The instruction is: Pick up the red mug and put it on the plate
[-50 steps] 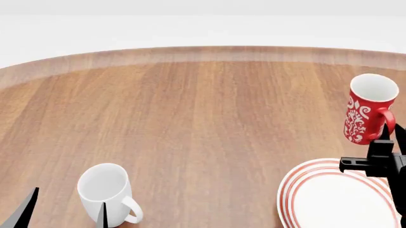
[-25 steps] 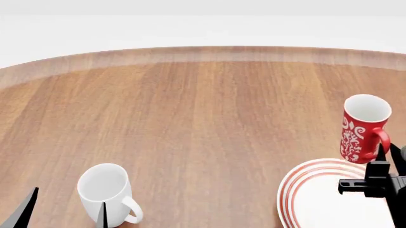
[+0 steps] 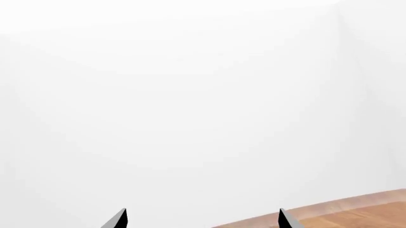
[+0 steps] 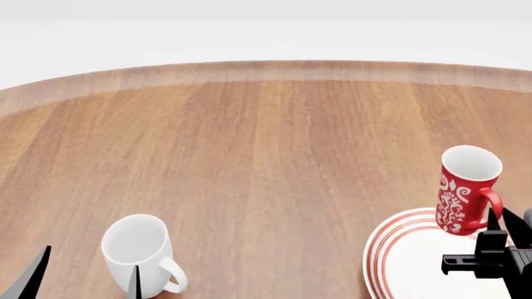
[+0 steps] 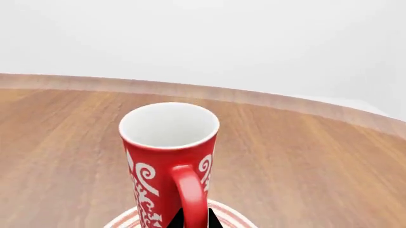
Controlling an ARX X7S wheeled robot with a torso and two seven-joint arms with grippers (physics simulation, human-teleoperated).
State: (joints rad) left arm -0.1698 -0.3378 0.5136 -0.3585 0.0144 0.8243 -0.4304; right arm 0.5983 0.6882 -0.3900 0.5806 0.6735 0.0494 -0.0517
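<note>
plate [image 4: 390,249]: cut off by the lower right corner of the head view; in the right wrist view only a thin arc of rim shows at the bottom edge.
red mug [image 4: 464,190]: base cut off at the bottom of the right wrist view; lower handle hidden behind dark gripper parts.
right gripper [image 4: 496,233]: mostly out of frame at lower right; finger spacing unreadable.
left gripper [image 3: 201,219]: only two dark tips visible at the bottom edge.
white mug [image 4: 139,251]: bottom cropped.

furniture: round wooden table [image 4: 249,143] | backdrop: plain white, evenly lit
</note>
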